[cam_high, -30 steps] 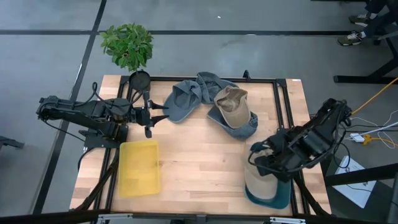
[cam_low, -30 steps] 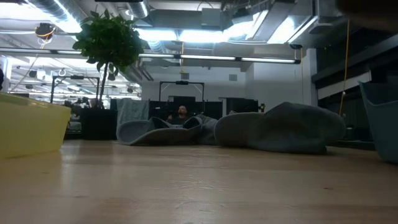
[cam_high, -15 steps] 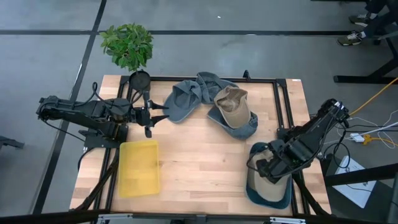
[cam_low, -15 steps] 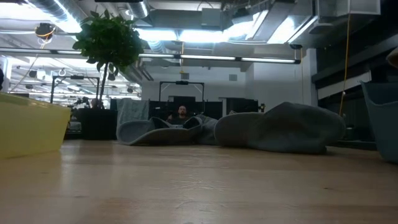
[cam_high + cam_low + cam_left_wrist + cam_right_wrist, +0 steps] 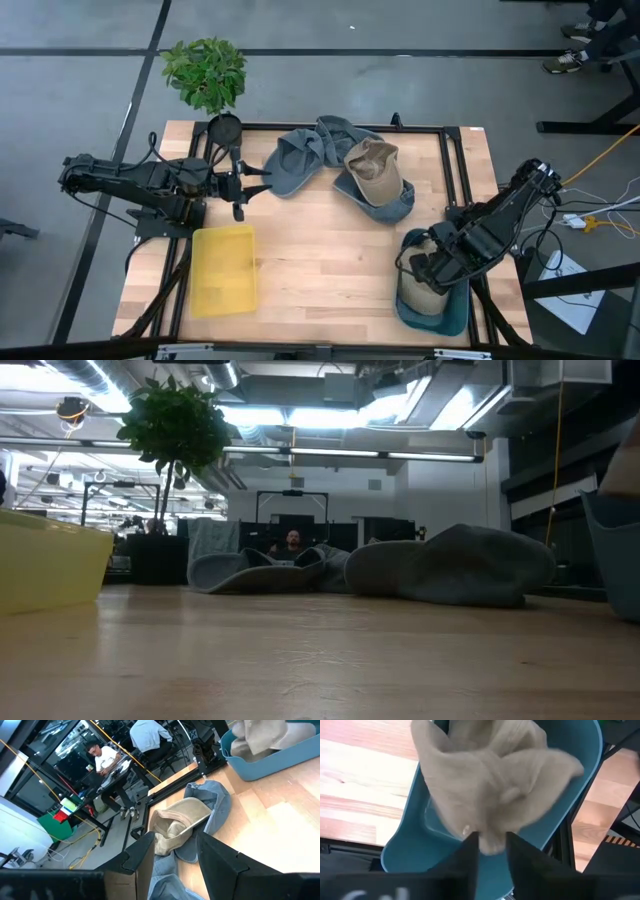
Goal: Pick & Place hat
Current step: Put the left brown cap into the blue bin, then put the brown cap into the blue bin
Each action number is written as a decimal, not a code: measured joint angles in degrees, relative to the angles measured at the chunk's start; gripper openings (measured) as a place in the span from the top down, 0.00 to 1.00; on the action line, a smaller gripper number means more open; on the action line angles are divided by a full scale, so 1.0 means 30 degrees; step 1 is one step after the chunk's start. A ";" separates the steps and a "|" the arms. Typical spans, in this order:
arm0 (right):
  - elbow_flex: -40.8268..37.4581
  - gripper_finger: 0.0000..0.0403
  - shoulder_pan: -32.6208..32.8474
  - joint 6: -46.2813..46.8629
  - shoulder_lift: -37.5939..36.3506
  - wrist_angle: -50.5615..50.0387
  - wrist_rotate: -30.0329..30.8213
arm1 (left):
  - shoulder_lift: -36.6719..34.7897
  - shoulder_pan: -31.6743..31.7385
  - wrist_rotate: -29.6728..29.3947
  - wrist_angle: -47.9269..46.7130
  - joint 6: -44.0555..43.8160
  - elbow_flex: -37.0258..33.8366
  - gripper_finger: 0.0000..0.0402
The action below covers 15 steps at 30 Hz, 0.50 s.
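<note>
A beige hat [image 5: 495, 785] hangs bunched in the teal bin [image 5: 450, 315] at the table's near right. My right gripper [image 5: 492, 851] points down over the bin, its fingers apart with a tip of the hat's cloth in the gap. In the low view the bin [image 5: 612, 550] and a bit of the hat [image 5: 625, 465] show at the right edge. My left gripper [image 5: 175, 857] waits open at the table's far left [image 5: 240, 190] with nothing between its fingers. More hats lie at the far middle: a beige one [image 5: 372, 170] rests on a blue one [image 5: 395, 205]. My right gripper comes at the beige hat from above, pointing down. A bunched tip of the cloth [image 5: 492, 840] stands between the two parted fingers. I cannot tell whether the fingers touch it. The rest of the hat lies below, inside the teal bin.
A yellow bin [image 5: 223, 268] stands at the near left. Blue-grey hats [image 5: 300, 160] lie spread at the far middle. A potted plant [image 5: 205, 70] stands beyond the far left corner. Bare wood lies between the two bins.
My right gripper has come down over the teal bin with the beige hat. The hat, which hung over the bin's left rim, now sits lower and inside the bin.
</note>
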 joint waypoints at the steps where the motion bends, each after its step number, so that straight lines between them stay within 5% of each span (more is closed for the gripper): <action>1: 0.0000 0.72 0.0000 -0.0023 0.0000 -0.0007 0.0000 | 0.0000 -0.0002 -0.0011 0.0000 0.0000 0.0000 0.65; 11: 0.0167 0.45 -0.0358 -0.1485 -0.0024 -0.0022 0.0336 | 0.0000 -0.0002 -0.0096 0.0000 0.0000 0.0000 0.65; 15: 0.0512 0.43 -0.1154 -0.2984 -0.0044 0.0001 0.3246 | 0.0000 -0.0004 -0.0096 0.0000 0.0000 0.0000 0.65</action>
